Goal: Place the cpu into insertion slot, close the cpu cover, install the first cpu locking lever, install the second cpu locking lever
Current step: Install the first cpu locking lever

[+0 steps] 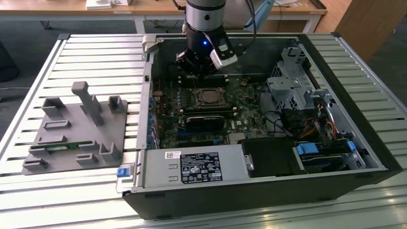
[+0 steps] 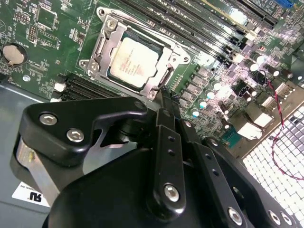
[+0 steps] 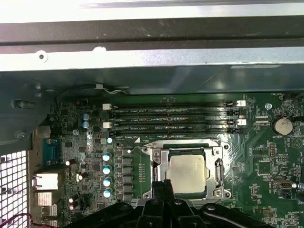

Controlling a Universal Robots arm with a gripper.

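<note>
A slatted metal surface point(image 1: 95, 52) carried an open black computer case point(image 1: 254, 200), lying with its open side up. On the exterior view's left, a grey fixture plate point(image 1: 70, 138) with upright pegs sat beside it. The robot arm point(image 1: 205, 19) came down into the far part of the case. Inside, a silver power supply point(image 1: 194, 167) lay along the near wall. A metal drive cage point(image 1: 289, 88) stood toward the exterior view's right. The green motherboard point(image 3: 266, 161) covered the case floor, with a long black card point(image 1: 205, 123) just near of the socket. A row of black memory slots point(image 3: 171, 118) ran just far of it.

The insertion slot point(image 2: 147, 40) sat in the middle of the board, and the cpu point(image 2: 135, 61) lay flat inside it, dull metal top upward. The cpu cover point(image 2: 102, 47) was down over the slot, its silver frame ringing the chip through the central window. A thin metal lever point(image 3: 219, 166) ran along one side of the cover. Whether it was hooked could not be told.

The gripper point(image 3: 165, 183) hung low over the board at the slot's edge, beside one corner of the cover. Its fingers point(image 2: 165, 128) were pressed together with nothing seen between them, their tips just beside the frame. Contact with the frame could not be made out. A round coin cell point(image 3: 283, 126) sat on the board, apart from the slot.
</note>
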